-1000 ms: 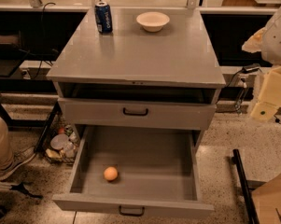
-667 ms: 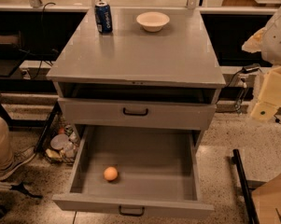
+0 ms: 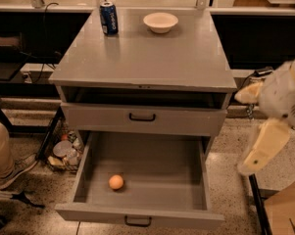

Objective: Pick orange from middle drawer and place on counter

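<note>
Grey from top to base, the cabinet stands with its middle drawer [image 3: 161, 173] pulled out toward the camera. The orange [image 3: 116, 181] lies on the drawer's flat floor, near the front left corner and clear of both walls. Over the last second the fruit, the drawer and the counter [image 3: 147, 58] have not shifted, and a blue can [image 3: 108, 17] and a cream bowl [image 3: 160, 22] sit at the counter's far edge as before. The arm is what has moved. The gripper [image 3: 240, 132], at the right edge of the view and outside the drawer, has dropped lower and edged a little left. It now hangs a little above the level of the counter top. Its two cream fingers stand apart with nothing between them. This looks like the start of the reach, with the pick itself not yet begun. The orange is well apart from the gripper, across the drawer's width, so the likely path runs left and down over the drawer's right wall. A round fruit may roll if nudged, so the fingers would do best to straddle it from above.
</note>
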You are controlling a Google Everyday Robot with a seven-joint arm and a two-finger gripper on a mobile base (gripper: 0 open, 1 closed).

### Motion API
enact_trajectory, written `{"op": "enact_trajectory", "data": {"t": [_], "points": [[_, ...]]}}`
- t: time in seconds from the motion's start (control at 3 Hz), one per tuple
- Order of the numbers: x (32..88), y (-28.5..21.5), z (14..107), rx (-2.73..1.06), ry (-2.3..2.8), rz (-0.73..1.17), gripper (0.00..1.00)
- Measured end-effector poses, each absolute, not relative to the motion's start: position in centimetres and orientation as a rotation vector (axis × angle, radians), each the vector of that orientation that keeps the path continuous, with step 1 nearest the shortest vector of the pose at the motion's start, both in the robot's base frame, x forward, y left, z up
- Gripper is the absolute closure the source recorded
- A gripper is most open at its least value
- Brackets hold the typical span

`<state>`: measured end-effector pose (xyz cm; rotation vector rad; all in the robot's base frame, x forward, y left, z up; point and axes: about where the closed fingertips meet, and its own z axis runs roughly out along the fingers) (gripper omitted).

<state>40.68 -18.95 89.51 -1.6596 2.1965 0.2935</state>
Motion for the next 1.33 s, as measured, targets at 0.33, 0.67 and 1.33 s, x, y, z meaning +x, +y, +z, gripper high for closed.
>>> {"op": "enact_trajectory", "data": {"t": [0.33, 0.67, 1.33], "points": [[38.2, -13.7, 82.7, -1.435, 2.153, 0.579, 0.0], [38.3, -13.8, 82.8, -1.443, 2.152, 0.572, 0.0], [40.5, -11.1, 74.8, -1.477, 2.151, 0.592, 0.0]]}}
